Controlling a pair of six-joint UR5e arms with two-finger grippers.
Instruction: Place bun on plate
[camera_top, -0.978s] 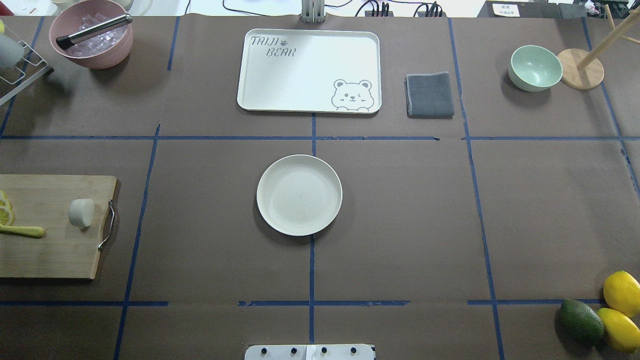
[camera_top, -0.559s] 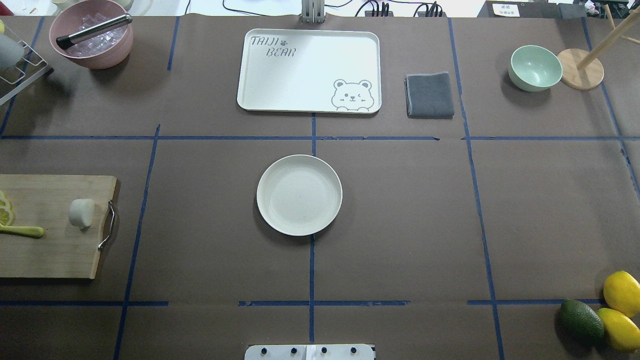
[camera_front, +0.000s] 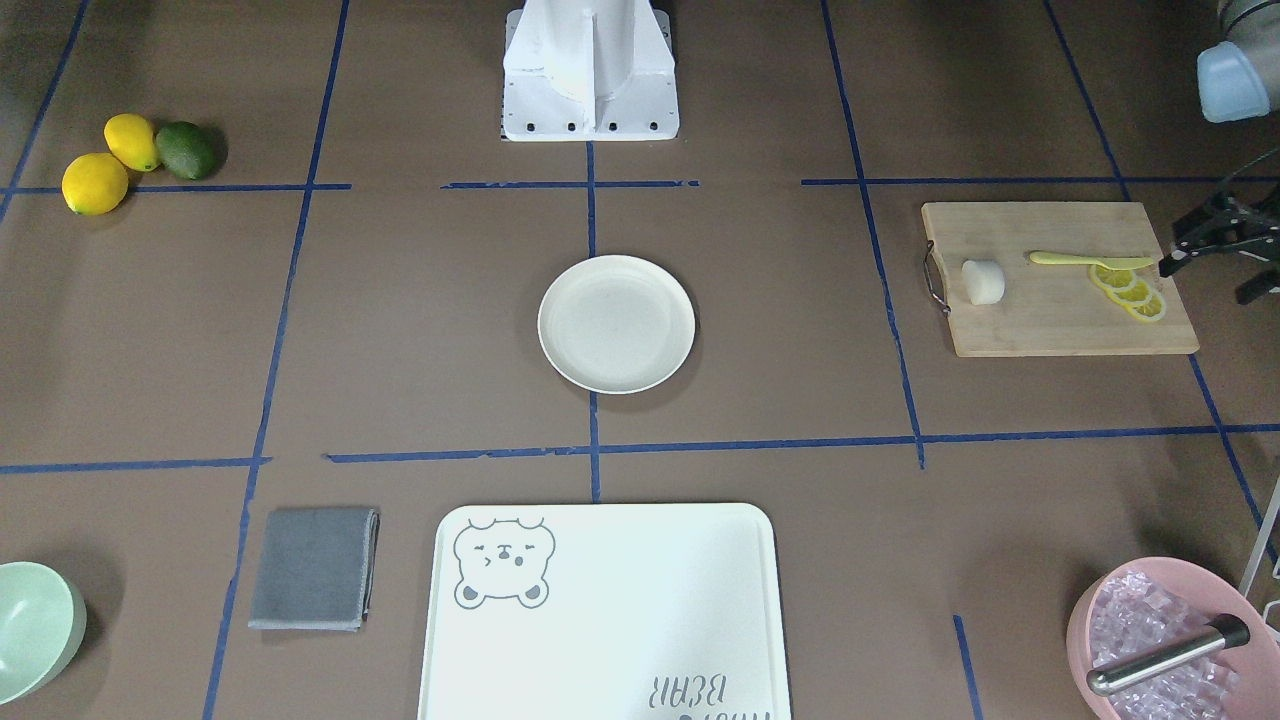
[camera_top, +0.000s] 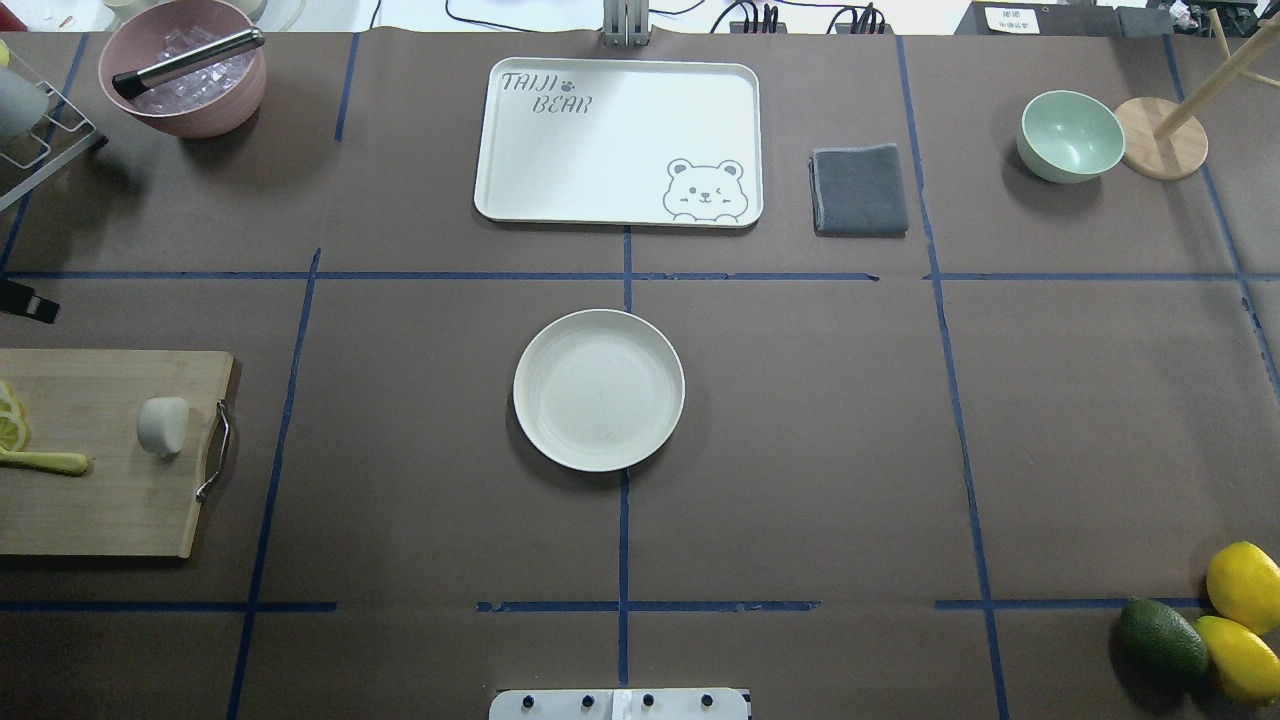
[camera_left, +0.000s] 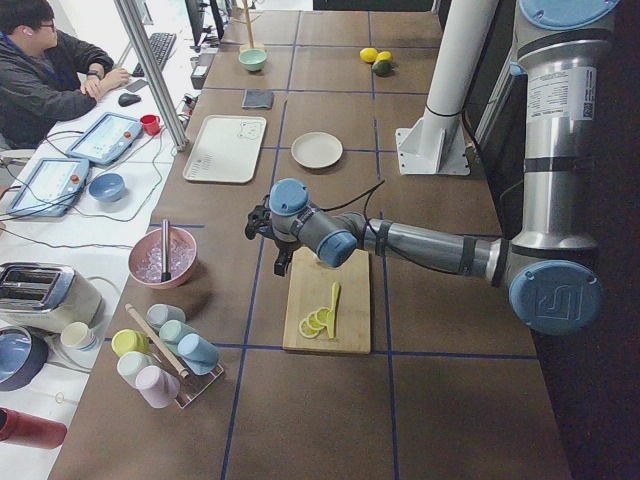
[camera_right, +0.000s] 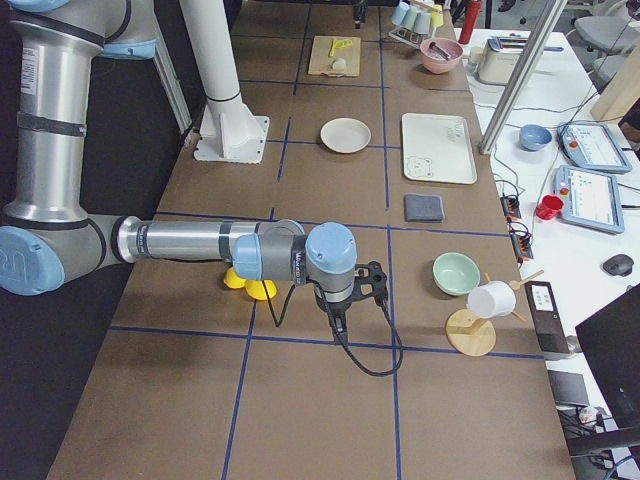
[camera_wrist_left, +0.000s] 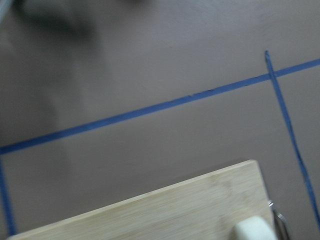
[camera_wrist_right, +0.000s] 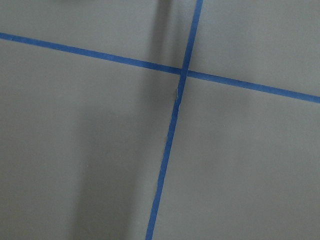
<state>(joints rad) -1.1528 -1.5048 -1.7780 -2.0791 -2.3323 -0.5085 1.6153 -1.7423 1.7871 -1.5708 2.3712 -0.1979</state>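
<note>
The white bun (camera_top: 163, 425) lies on its side on a wooden cutting board (camera_top: 100, 500) at the table's left, near the board's metal handle; its top edge also shows in the left wrist view (camera_wrist_left: 255, 230). The round cream plate (camera_top: 598, 390) sits bare at the table's centre, and in the front view (camera_front: 616, 323) too. My left gripper (camera_front: 1208, 278) hovers over the board's outer end, open and holding nothing, a board's length from the bun. One of its fingers (camera_top: 28, 303) pokes in at the overhead view's left edge. My right gripper (camera_right: 368, 280) hangs over the table's right part, open and empty.
Lemon slices (camera_front: 1130, 290) and a yellow knife (camera_front: 1085, 260) share the board. A pink bowl of ice with tongs (camera_top: 185, 70), bear-print tray (camera_top: 618, 140), grey cloth (camera_top: 860, 190) and green bowl (camera_top: 1070, 135) line the far side. Lemons and an avocado (camera_top: 1163, 643) lie near right.
A black fingertip of my left gripper has come into the overhead view at the left edge, just beyond the cutting board. Bun and plate have not moved.
</note>
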